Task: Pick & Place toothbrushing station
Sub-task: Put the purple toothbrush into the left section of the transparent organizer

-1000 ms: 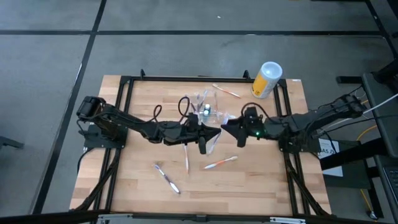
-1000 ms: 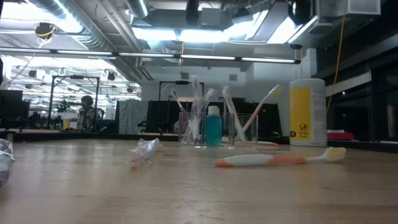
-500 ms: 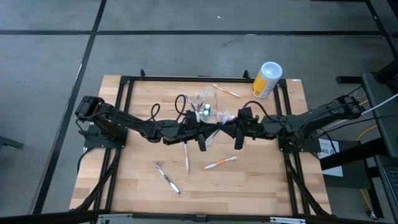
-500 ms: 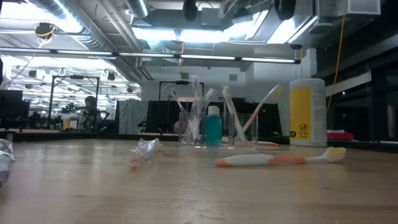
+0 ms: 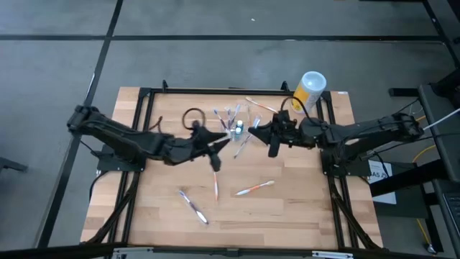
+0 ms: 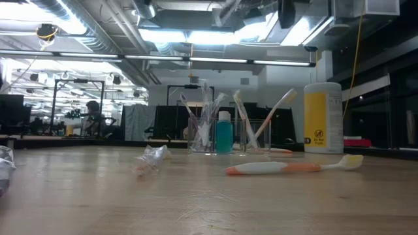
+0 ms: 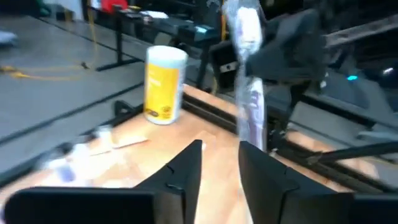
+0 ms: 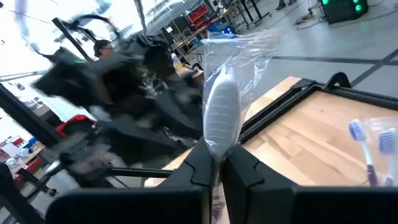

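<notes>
The toothbrushing station (image 5: 233,121), a clear holder with several toothbrushes and a teal bottle, stands upright on the table's far middle (image 6: 219,134). Just right of it my right gripper (image 5: 255,134) is shut on a white toothbrush in a clear plastic wrapper (image 8: 221,115), held above the table. My left gripper (image 5: 218,147) stands open a little left of and nearer than the wrapper (image 7: 249,93), with nothing between its fingers (image 7: 217,168). My right gripper pinches the wrapped toothbrush between its two fingers (image 8: 202,163), on the white handle (image 8: 219,146) through the plastic. The fingers come level from the table's right. The toothbrush is lifted clear of the table, and its wrapper sticks out past the fingertips.
A yellow canister with a white lid (image 5: 309,91) stands at the far right. Loose toothbrushes lie on the wood: an orange-and-white one (image 5: 255,189), one at the near left (image 5: 192,205), one by the far edge (image 5: 260,105). A crumpled wrapper (image 6: 151,158) lies left of the station.
My right gripper has shut on the wrapped toothbrush that my left gripper was holding. My left gripper has opened, let go and drawn back toward the table's left edge. My right gripper has carried the toothbrush a little toward the far edge.
</notes>
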Controlling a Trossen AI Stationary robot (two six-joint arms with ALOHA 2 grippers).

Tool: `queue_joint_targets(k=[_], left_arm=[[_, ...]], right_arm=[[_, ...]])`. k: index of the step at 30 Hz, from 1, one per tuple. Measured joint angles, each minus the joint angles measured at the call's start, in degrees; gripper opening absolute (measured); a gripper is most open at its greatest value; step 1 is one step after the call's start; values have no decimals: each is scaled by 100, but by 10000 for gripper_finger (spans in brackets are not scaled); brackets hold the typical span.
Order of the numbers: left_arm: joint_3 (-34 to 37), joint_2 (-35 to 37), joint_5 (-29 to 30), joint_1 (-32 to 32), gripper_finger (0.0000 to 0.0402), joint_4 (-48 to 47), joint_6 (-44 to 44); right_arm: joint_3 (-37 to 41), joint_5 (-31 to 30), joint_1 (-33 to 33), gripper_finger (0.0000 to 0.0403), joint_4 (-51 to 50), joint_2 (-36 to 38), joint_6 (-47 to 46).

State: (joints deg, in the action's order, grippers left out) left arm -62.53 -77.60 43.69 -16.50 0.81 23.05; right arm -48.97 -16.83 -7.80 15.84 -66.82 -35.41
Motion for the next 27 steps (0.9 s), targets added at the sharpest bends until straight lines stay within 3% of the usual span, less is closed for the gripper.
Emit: queue_joint_targets(k=[5, 10, 14, 20, 27], left_arm=[[-1, 560, 791, -640, 137, -723, -263], [-6, 552, 1439, -1379, 142, -1054, -812], [-5, 275, 2027, -1816, 138, -2025, 4], [-3, -295, 1347, -1953, 137, -3256, 1821], [-5, -792, 817, -1984, 136, -3236, 2173]], right_arm=[[-2, 461, 562, 13, 56, -263, 396], [-2, 1028, 1091, 13, 312, -803, 1298], [-2, 1433, 1477, 13, 510, -1219, 1647], [-136, 1667, 1861, 13, 943, -1738, 2017], [-887, 1725, 2001, 13, 747, -2761, 2731]])
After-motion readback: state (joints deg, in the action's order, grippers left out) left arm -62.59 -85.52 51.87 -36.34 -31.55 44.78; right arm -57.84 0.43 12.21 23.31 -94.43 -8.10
